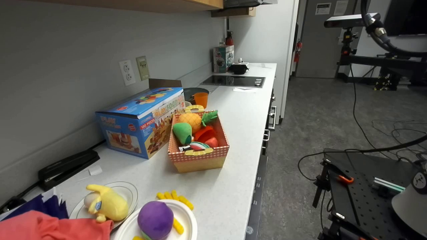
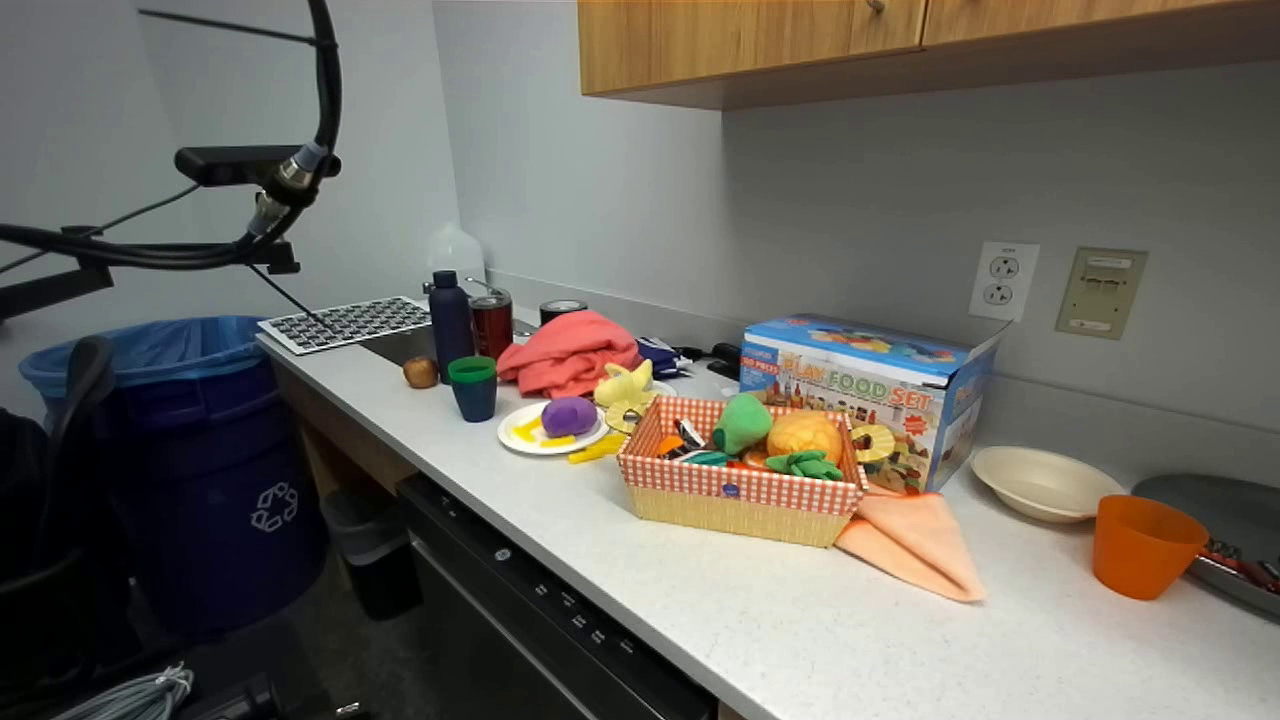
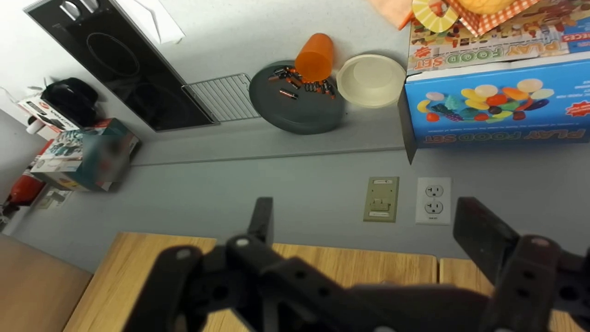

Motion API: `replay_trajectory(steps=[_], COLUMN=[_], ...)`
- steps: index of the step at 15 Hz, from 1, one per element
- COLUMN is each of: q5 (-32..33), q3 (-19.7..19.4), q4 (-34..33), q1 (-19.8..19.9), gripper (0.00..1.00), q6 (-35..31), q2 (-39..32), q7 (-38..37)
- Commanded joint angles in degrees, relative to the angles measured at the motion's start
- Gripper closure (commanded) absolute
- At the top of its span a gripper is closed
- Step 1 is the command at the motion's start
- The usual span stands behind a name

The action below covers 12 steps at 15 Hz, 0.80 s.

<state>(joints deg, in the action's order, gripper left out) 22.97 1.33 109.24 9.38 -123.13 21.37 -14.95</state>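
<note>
In the wrist view my gripper (image 3: pixel 365 203) stands wide open, its two dark fingers (image 3: pixel 262 214) apart with nothing between them. Behind the gap I see the wall, a beige switch plate (image 3: pixel 380 199) and a white outlet (image 3: pixel 433 201). Farther off on the counter lie an orange cup (image 3: pixel 315 57), a cream bowl (image 3: pixel 371 80), a dark plate (image 3: pixel 295 110) bearing batteries, and a blue play food box (image 3: pixel 502 106). A checkered basket (image 2: pixel 740 505) holds a plush pineapple (image 2: pixel 806 437) and a green plush (image 2: pixel 743 424). Neither exterior view shows the gripper.
Wooden cabinets (image 2: pixel 760 50) overhang the counter (image 1: pixel 240 133). A black cooktop (image 1: pixel 233 80) lies farther along. Purple plush (image 1: pixel 155 220) rests on a white plate (image 1: pixel 190 221), near a yellow plush (image 1: pixel 111 203) and red cloth (image 1: pixel 50 226). A blue bottle (image 2: pixel 451 320) and stacked cups (image 2: pixel 473 390) stand upright.
</note>
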Motion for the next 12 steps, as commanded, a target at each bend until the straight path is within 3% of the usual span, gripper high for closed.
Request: replay_trajectory(steps=[1, 12], q5=[0.05, 0.40], q3=[-0.24, -0.49], q4=[-0.29, -1.43], q1=[-0.21, 0.24], gripper=[0.00, 0.00], q6=[0.17, -0.61], q2=[-0.16, -0.98], q7=[0.01, -0.81])
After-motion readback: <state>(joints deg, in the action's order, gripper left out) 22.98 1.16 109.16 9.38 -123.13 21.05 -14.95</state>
